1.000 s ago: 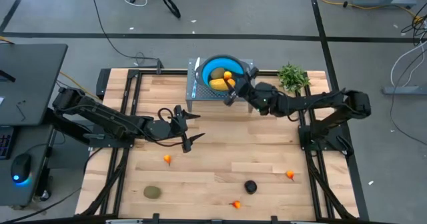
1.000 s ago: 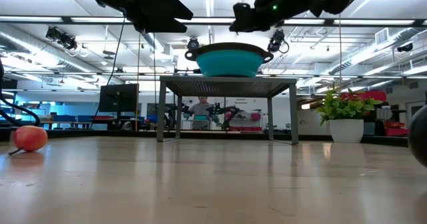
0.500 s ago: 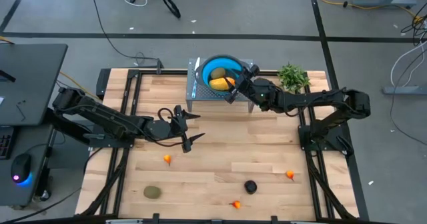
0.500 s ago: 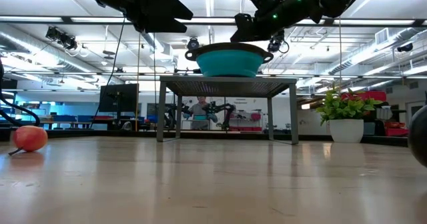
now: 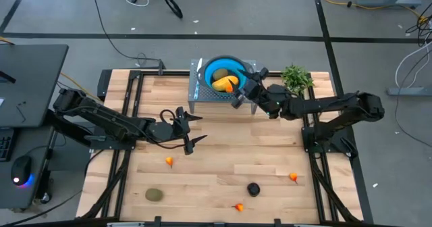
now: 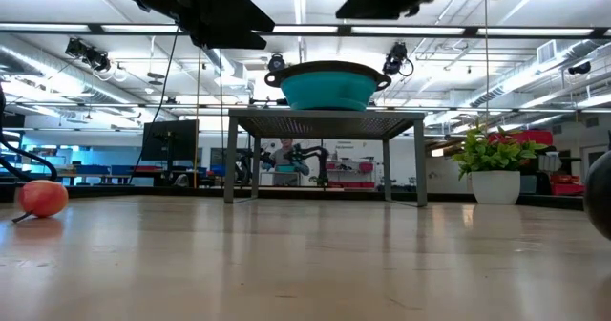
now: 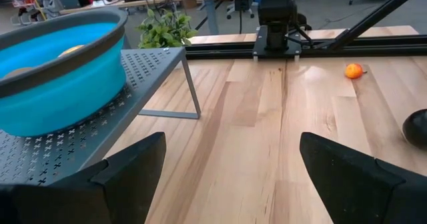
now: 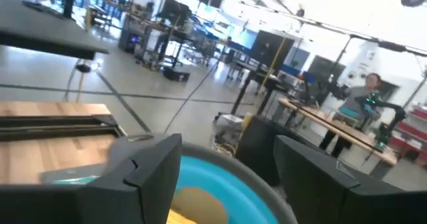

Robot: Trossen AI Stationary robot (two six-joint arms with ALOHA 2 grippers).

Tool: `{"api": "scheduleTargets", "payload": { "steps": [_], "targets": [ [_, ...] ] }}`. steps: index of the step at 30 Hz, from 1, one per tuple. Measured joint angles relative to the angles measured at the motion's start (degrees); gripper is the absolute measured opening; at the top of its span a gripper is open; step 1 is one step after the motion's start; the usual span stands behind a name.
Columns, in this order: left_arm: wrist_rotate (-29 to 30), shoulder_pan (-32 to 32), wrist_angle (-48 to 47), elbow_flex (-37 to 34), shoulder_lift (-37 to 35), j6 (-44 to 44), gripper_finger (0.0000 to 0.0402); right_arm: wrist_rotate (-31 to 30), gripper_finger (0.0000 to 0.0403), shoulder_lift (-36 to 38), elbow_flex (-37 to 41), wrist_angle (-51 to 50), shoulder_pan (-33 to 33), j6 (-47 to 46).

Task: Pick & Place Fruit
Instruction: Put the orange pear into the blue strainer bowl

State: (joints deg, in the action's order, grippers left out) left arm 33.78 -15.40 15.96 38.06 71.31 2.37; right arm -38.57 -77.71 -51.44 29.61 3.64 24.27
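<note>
R end effector [image 5: 244,90] open, empty, at the 3 o'clock rim of the blue bowl [image 5: 237,66] on the rack [image 5: 197,85]. L end effector [image 5: 194,129] open mid-desk [image 5: 223,153]. Yellow fruit [image 5: 221,85] + small orange one in bowl. Olive fruit [image 5: 154,194], black fruit [image 5: 253,188], 3 orange bits along desk's 6 o'clock side.

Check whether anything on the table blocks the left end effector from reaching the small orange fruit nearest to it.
Nothing visible does. The left end effector, open, hovers over bare wood, and the small orange fruit lies on the table a little nearer the front edge, with only tabletop between them. The olive-green fruit sits farther off.
</note>
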Motion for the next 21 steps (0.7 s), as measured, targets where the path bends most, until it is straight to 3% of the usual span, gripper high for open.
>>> {"api": "scheduleTargets", "payload": {
  "steps": [6, 16, 21],
  "targets": [
    [0.02, 0.0, -0.01, 0.0, 0.04, 0.2, 0.0357, 0.67, 0.025, 1.53, -0.02, -11.19, -7.17, -8.41],
    [0.02, 0.0, 0.22, 0.0, 0.07, 0.48, 0.0357, 11.69, 0.025, 1.25, 0.11, -36.43, -13.99, -28.99],
    [0.04, 0.0, 0.42, 0.0, 0.07, 1.32, 0.0357, 16.01, 0.025, 1.23, 5.65, -35.41, -15.04, -33.71]
  ]
}}
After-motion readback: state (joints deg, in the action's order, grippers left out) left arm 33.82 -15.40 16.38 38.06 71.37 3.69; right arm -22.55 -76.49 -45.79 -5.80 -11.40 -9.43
